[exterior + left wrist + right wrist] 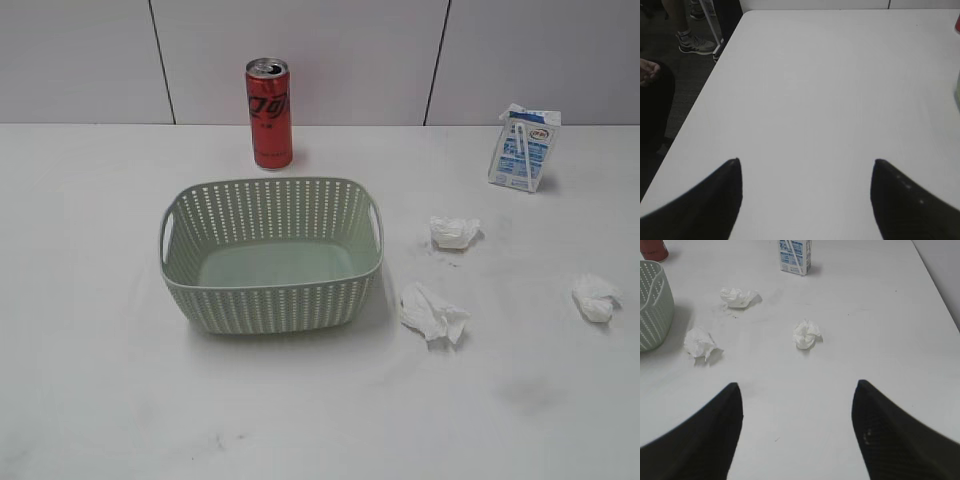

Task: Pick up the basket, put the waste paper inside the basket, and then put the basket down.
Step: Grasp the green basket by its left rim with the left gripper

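The pale green lattice basket [270,255] stands empty on the white table; its corner shows in the right wrist view [652,305]. Three crumpled white paper wads lie to its right: one close to the basket [432,312] [699,342], one farther back [453,232] [738,296], one far right [595,297] [806,333]. My left gripper [806,162] is open and empty over bare table left of the basket. My right gripper [796,385] is open and empty, nearer than the wads. Neither gripper shows in the exterior view.
A red drink can [269,113] stands behind the basket. A blue-and-white drink carton [525,148] [795,256] stands at the back right. The table's left edge [700,100] drops to a dark floor where a person's shoes show.
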`<act>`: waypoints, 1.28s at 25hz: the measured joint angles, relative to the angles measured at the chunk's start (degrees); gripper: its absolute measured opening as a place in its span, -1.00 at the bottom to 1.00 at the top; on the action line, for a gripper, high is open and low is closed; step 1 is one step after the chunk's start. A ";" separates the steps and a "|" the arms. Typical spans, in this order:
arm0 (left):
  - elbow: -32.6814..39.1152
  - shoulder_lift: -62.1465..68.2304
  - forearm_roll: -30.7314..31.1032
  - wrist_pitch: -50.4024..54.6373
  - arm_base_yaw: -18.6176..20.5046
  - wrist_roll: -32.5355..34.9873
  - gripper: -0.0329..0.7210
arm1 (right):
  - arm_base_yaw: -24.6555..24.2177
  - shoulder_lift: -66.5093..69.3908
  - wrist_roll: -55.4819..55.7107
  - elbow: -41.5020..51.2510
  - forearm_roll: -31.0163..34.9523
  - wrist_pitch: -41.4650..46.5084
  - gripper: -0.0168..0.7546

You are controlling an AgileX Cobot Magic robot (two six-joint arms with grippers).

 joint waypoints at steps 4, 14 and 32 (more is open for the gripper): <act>0.00 0.00 0.00 0.00 0.00 0.00 0.65 | 0.00 0.00 0.00 0.00 0.00 0.00 0.39; 0.00 0.00 0.00 0.00 0.00 0.00 0.65 | 0.00 0.00 0.00 0.00 0.00 0.00 0.39; -4.84 14.05 -11.08 -13.93 0.00 0.00 0.85 | 0.00 0.00 0.00 0.00 0.00 0.00 0.39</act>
